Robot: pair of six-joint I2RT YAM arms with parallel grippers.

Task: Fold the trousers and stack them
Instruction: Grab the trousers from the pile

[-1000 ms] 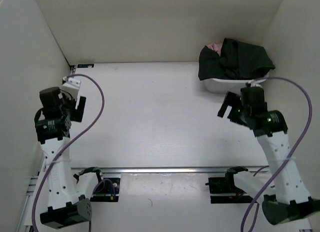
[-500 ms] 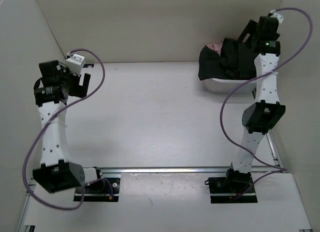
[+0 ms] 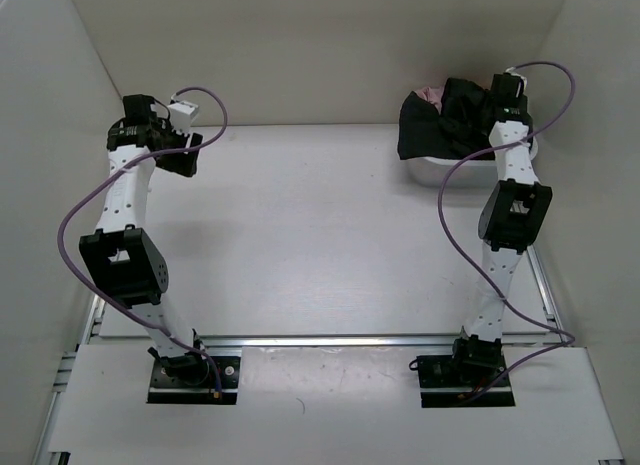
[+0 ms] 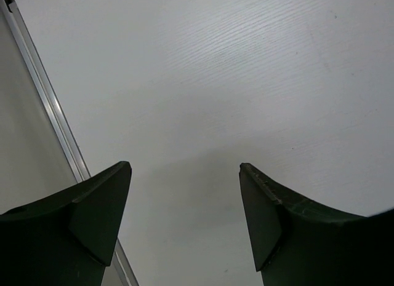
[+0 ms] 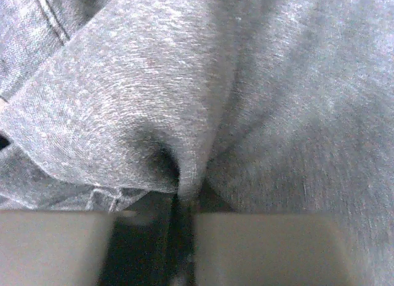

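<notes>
Pinching a fold of the black trousers point(image 3: 452, 125) in the white tub point(image 3: 450, 173), far right, with right jaws nearly closed (ready for lifting out). Holding left jaws wide over the table point(image 4: 246, 83), far left.

Plain black trousers point(image 3: 455, 120), pink garment point(image 3: 432, 92), white tub point(image 3: 425, 166), white table point(image 3: 320, 235), purple cable point(image 3: 441, 205)

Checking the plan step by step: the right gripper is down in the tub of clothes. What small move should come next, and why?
Probably raise the right gripper a little, straight up: its fingers pinch a fold of the trousers, which lie heaped in the white tub, and folding needs them out on the table.
</notes>
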